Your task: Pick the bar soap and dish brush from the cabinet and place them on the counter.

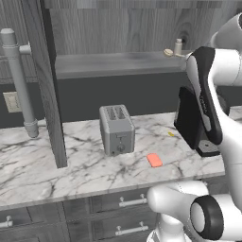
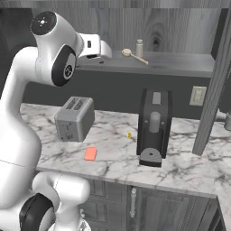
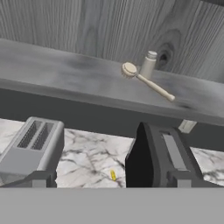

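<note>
The bar soap [image 1: 154,159] [image 2: 90,154], small, flat and orange-red, lies on the white marble counter [image 1: 71,160] in front of the toaster. The tan dish brush [image 3: 146,82] [image 2: 134,56] [image 1: 168,52] lies on the grey shelf [image 3: 65,74] of the open cabinet [image 1: 118,28], its round head to the left and its handle running right. My gripper [image 3: 110,183] [image 2: 107,49] hangs at shelf height, out in front of the shelf and left of the brush. It is open, with nothing between its fingers, and stands well apart from the brush.
A small beige bottle [image 3: 148,64] stands right behind the brush head. A grey toaster [image 1: 116,130] and a black coffee machine [image 2: 154,127] stand on the counter under the shelf. A tiny yellow speck [image 3: 113,175] lies between them. An open cabinet door [image 1: 47,85] juts out at the left.
</note>
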{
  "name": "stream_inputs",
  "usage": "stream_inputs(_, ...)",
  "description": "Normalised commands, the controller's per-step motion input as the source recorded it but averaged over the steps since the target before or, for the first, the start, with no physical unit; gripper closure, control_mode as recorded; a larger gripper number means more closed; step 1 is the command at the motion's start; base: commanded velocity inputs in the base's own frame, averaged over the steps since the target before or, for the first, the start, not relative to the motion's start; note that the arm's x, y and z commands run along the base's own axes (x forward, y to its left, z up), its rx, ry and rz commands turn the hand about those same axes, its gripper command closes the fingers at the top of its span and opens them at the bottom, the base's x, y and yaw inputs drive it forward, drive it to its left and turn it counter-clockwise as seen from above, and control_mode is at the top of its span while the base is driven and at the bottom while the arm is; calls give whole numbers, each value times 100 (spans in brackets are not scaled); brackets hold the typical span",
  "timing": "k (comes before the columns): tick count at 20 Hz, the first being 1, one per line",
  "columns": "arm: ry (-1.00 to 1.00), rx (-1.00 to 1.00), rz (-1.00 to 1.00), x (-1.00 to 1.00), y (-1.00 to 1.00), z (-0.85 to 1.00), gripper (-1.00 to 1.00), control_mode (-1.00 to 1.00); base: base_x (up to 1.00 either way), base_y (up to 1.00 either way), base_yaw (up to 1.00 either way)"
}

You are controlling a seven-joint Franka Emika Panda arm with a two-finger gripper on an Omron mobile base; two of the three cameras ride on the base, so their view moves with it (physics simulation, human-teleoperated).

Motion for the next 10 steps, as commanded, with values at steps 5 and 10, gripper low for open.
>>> stream_inputs(5, -1, 0, 0, 16, -5, 1, -100, -100, 0, 0, 0)
stream_inputs(10, -5, 0, 0, 30, -8, -2, -100, -100, 0, 0, 0)
